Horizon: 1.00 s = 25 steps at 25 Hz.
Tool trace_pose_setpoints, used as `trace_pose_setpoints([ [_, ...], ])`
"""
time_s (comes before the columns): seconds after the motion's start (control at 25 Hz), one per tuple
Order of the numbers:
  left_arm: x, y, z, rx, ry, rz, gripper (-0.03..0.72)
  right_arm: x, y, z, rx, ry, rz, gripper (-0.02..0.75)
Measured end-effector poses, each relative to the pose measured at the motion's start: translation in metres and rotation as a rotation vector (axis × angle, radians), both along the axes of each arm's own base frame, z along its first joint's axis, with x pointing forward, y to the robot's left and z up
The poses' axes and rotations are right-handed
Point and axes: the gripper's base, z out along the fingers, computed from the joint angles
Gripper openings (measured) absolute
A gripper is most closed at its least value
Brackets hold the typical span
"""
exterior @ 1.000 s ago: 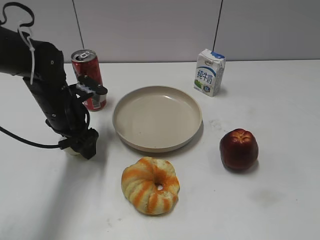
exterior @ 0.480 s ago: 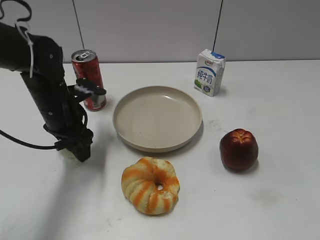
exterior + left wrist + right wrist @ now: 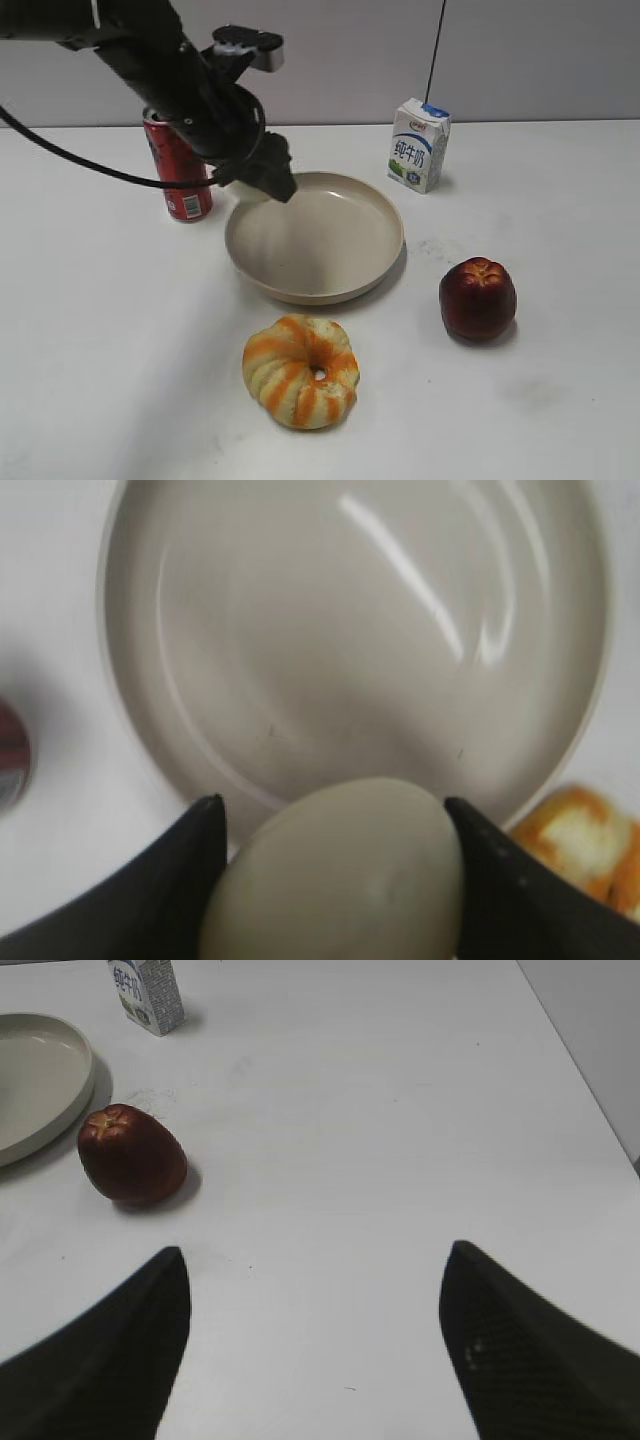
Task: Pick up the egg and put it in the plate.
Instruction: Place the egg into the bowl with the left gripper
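Observation:
My left gripper (image 3: 262, 180) is shut on the pale yellowish-white egg (image 3: 340, 875) and holds it in the air above the left rim of the beige plate (image 3: 380, 215). In the left wrist view the egg fills the gap between both black fingers (image 3: 165, 880), with the plate (image 3: 200, 610) below it. In the exterior view the egg is mostly hidden by the fingers. My right gripper (image 3: 315, 1345) is open and empty over bare table; it is out of the exterior view.
A red can (image 3: 178, 165) stands just left of the plate, behind my left arm. A milk carton (image 3: 418, 144) stands at the back right. A dark red apple (image 3: 478, 298) lies right of the plate. Orange-striped ring bread (image 3: 300, 370) lies in front.
My left gripper has risen from the table at the left and moved right and back with the egg, from beside the can to above the plate's left rim.

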Motion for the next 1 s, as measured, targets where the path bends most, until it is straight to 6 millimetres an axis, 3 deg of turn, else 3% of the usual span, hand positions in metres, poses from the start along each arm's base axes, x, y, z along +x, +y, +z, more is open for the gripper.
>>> trace_pose_setpoints([
  [0.12, -0.002, -0.017, -0.009, -0.029, -0.026, 0.002, 0.484, 0.000, 0.000, 0.000, 0.000, 0.000, 0.000, 0.587],
  [0.24, -0.002, -0.028, -0.034, -0.014, 0.012, -0.003, 0.484, 0.000, 0.000, 0.000, 0.000, 0.000, 0.000, 0.587],
  [0.4, 0.000, -0.033, -0.065, 0.005, 0.090, 0.008, 0.484, 0.000, 0.000, 0.000, 0.000, 0.000, 0.000, 0.587],
  [0.52, -0.002, -0.033, -0.077, 0.021, 0.130, 0.002, 0.491, 0.000, 0.000, 0.000, 0.000, 0.000, 0.000, 0.587],
  [0.68, -0.002, -0.032, -0.081, 0.036, 0.135, -0.005, 0.594, 0.000, 0.000, 0.000, 0.000, 0.000, 0.000, 0.587],
  [0.8, -0.001, -0.032, -0.081, 0.040, 0.122, -0.006, 0.630, 0.000, 0.000, 0.000, 0.000, 0.000, 0.000, 0.587],
  [1.0, -0.006, -0.028, -0.052, 0.042, 0.085, -0.041, 0.643, 0.000, 0.000, 0.000, 0.000, 0.000, 0.000, 0.587],
])
